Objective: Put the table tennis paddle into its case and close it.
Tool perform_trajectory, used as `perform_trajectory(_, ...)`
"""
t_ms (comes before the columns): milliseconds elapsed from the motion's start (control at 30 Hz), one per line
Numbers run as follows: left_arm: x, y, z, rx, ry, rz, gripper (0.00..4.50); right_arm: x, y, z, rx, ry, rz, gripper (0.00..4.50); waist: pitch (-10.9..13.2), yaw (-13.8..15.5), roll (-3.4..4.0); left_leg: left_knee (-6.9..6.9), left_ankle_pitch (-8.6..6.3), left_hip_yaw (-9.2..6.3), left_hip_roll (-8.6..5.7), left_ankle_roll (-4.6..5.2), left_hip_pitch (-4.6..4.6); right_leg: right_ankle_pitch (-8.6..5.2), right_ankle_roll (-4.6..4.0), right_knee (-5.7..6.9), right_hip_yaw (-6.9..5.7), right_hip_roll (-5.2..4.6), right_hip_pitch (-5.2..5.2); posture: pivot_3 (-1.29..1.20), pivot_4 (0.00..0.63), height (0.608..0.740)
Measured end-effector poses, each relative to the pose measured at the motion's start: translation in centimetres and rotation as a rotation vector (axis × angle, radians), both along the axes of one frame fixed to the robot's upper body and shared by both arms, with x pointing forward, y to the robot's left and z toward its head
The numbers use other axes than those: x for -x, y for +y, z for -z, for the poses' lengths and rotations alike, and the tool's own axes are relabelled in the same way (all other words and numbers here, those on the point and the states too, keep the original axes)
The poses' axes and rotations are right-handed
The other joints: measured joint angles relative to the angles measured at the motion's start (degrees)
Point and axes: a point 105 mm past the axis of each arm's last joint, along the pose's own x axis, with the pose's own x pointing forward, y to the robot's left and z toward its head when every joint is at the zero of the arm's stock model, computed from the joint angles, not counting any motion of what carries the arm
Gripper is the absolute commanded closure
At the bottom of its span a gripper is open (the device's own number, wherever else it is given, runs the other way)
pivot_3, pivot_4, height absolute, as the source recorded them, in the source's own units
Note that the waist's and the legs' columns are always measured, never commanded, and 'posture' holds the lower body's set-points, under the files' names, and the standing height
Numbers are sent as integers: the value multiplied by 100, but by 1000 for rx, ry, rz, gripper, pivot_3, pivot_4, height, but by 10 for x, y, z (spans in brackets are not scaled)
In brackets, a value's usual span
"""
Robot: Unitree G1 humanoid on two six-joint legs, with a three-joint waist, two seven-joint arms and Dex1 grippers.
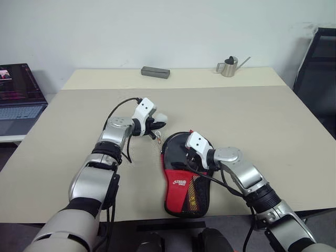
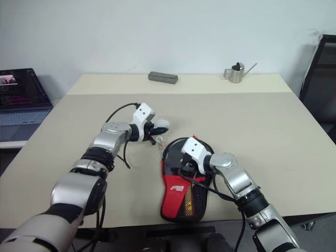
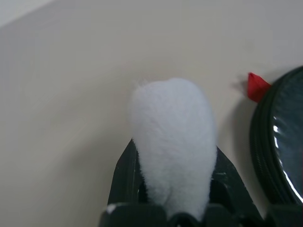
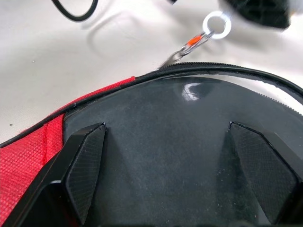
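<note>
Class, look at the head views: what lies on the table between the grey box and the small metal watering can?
Nothing: between the grey box and the watering can the table is bare.

office, beige table (image 1: 273, 126), laptop (image 1: 18, 97), white wall (image 1: 173, 31)

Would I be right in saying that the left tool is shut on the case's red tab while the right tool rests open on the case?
Not quite: the left tool is shut on the white fluffy ball charm, as the left wrist view shows. The right tool does rest open on the case.
</note>
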Motion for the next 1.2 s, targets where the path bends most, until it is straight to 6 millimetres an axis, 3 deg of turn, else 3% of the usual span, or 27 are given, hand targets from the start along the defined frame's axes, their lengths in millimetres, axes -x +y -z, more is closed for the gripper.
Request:
perform_trajectory(767,-19,-21,-8,-101,-81,-119,3978,4,2,3,-24,17,44,0,0,-25,-1,-1,0,2,2,0,0,0,3,1,-2,4,0,0,150,740)
perform_trajectory(1200,-22,-61,-12,-94,-144,-133,3978,16,1,8,-45,47,86,0,-1,-3,-1,-1,0,3,-1,0,-2,0,4,-1,-1,2,0,0,150,740)
